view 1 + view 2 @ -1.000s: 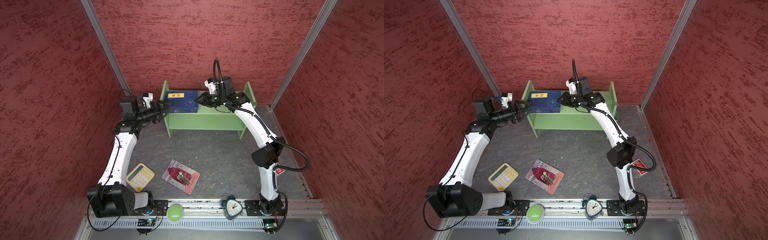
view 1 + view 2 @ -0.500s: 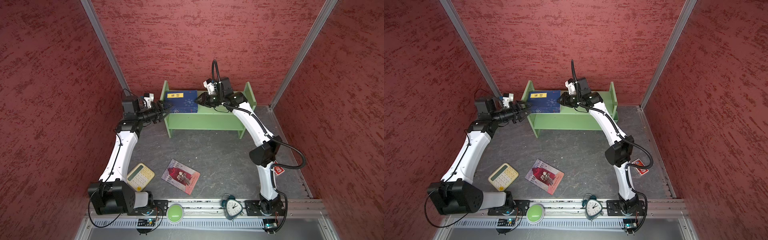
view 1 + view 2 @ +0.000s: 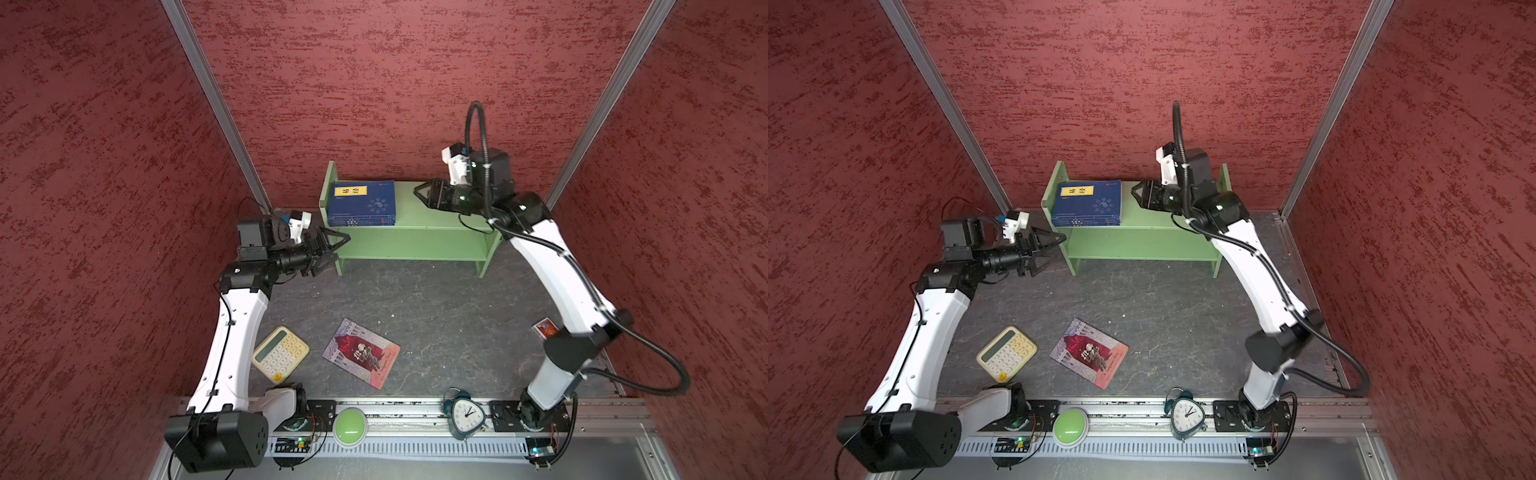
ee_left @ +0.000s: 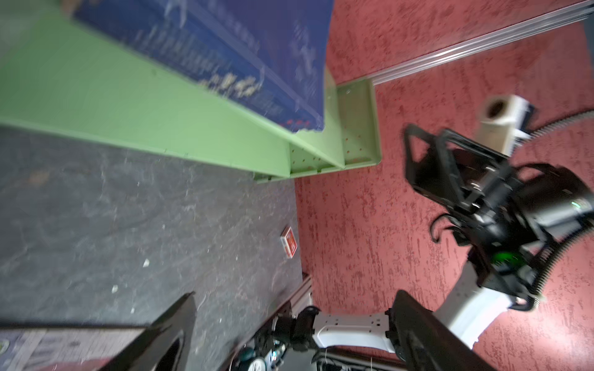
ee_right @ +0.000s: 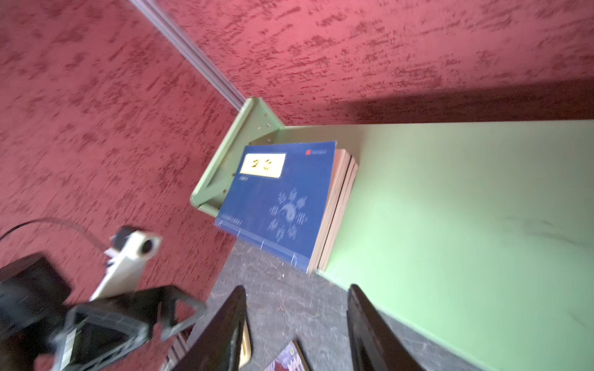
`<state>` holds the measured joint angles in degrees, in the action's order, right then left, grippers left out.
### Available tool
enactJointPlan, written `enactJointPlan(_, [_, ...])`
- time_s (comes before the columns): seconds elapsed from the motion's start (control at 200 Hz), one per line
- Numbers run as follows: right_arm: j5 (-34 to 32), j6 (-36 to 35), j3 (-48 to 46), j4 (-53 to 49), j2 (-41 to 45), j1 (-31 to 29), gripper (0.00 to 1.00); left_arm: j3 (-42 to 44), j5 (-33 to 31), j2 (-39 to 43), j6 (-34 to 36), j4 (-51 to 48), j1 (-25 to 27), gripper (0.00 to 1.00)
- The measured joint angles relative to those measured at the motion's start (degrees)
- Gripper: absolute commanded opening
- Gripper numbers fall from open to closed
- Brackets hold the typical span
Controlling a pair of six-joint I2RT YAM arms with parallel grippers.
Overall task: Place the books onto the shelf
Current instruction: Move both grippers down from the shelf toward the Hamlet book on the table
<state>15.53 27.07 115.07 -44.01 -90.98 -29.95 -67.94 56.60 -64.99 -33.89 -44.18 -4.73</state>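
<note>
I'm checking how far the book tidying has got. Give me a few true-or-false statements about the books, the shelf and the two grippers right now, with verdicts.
1. The blue books lie flat in a stack on the top board of the shelf, at its left end. True.
2. The red picture book is on the shelf. False: it lies on the table beside the calculator.
3. The right gripper grips the blue books. False: it is open above the top board, apart from them, holding nothing.
4. The left gripper is open, by the shelf's left side panel. True.
</note>
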Motion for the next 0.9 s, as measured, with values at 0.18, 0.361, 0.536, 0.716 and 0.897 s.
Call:
enactJointPlan(0.18, [1.9,2.7,-27.6,7.4,26.6,-4.0,0.56,13.8,-5.3,0.6,1.1,-11.2,2.2,1.0])
enactJointPlan(0.361, [5.4,7.1,-50.9,13.4,32.0,-9.0,0.58,22.4,-11.8,1.6,-0.4,-16.3,6.8,0.99])
enactJointPlan(0.536, [7.1,9.4,-62.1,15.1,25.8,-15.1,0.6,26.0,-18.6,2.2,-0.3,-18.2,9.9,0.99])
enactJointPlan(0.716, [7.7,9.9,-63.5,20.7,19.5,-17.1,0.61,28.4,-24.5,0.8,-1.0,-19.0,10.9,0.99])
enactJointPlan(0.897, [8.2,9.8,-63.1,26.0,10.0,-17.4,0.62,28.4,-28.4,-2.1,-2.0,-19.1,12.8,0.99])
